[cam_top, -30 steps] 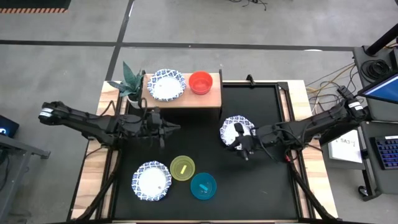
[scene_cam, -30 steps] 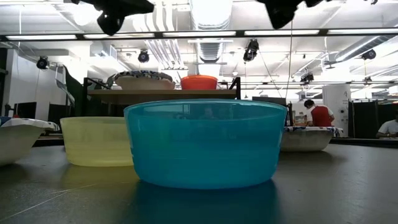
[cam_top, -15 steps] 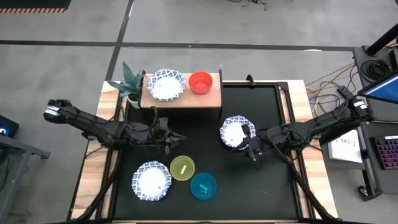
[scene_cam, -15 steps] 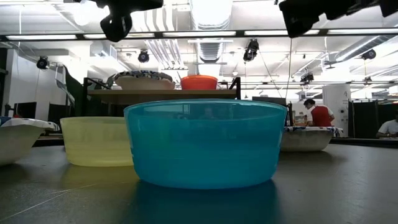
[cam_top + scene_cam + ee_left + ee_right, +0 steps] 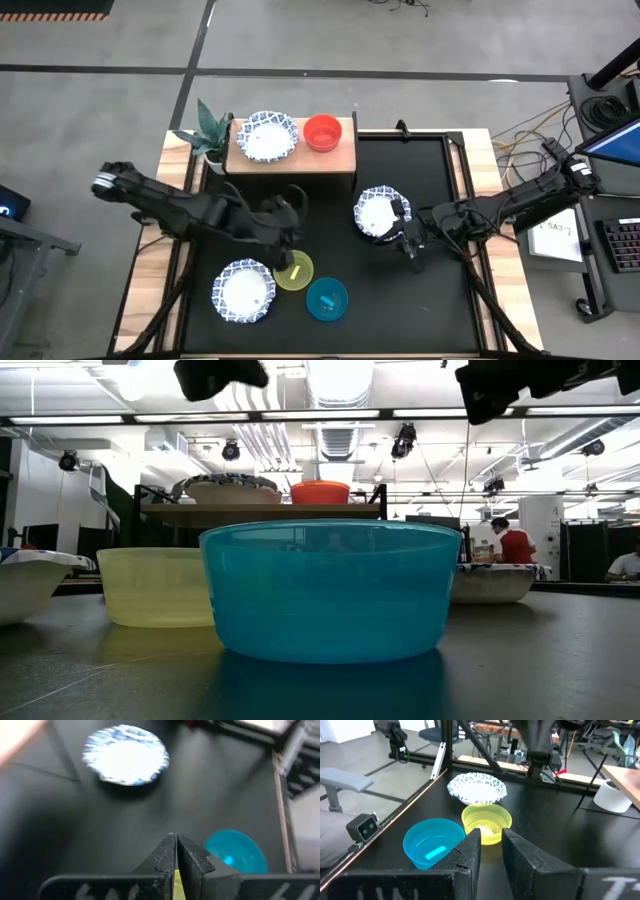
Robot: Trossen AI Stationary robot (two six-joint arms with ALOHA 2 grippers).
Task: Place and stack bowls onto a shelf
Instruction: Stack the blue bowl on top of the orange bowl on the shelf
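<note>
On the light-wood shelf (image 5: 340,160) at the table's far side stand a blue-patterned white bowl (image 5: 266,136) and a red bowl (image 5: 321,132). Three bowls sit on the black mat near the front: a patterned one (image 5: 243,290), a yellow-green one (image 5: 295,274) and a teal one (image 5: 327,299). Another patterned bowl (image 5: 380,212) rests mid-mat. My left gripper (image 5: 289,246) (image 5: 175,851) is shut, in the air just above the yellow-green bowl's far rim. My right gripper (image 5: 402,240) (image 5: 491,845) hangs beside the mid-mat bowl, slightly open, nothing between its fingers.
A potted green plant (image 5: 208,132) stands at the shelf's left end. Wooden table edges (image 5: 150,270) frame the mat on both sides. In the low view the teal bowl (image 5: 330,590) fills the foreground, with people (image 5: 515,545) far off in the room behind.
My left gripper has swung toward the table's right and near edges, tipping downward, and now hangs over the yellow-green bowl; it has stayed shut. My right gripper has drawn back a little toward the right edge, off the mid-mat patterned bowl. No bowl has moved.
</note>
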